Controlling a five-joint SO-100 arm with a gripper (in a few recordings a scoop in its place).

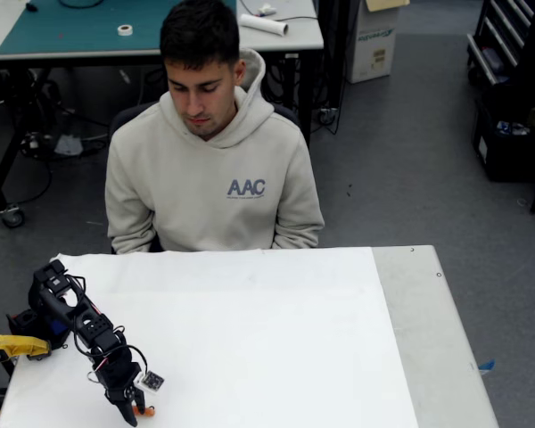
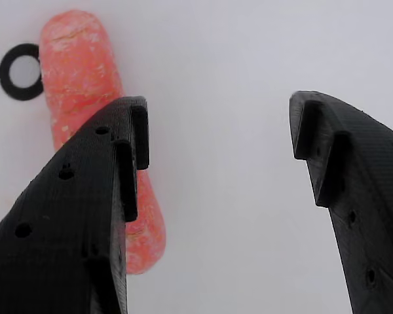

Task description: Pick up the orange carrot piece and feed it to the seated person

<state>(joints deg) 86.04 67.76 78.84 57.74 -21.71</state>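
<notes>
Seated person [image 1: 209, 169] upper centre, fixed view, well apart from us. Gripper [image 2: 219, 150] fingers wide, nothing held. Carrot piece [image 2: 78, 85] upper left in wrist view, under left finger, not between. We'd shift left, centre, then close.

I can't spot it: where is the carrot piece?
In the fixed view, the carrot piece lies on the white table at lower left, beside the gripper.

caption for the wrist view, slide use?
Open jaws over the white sheet; orange carrot piece lies partly behind the left one, not between them.
</notes>
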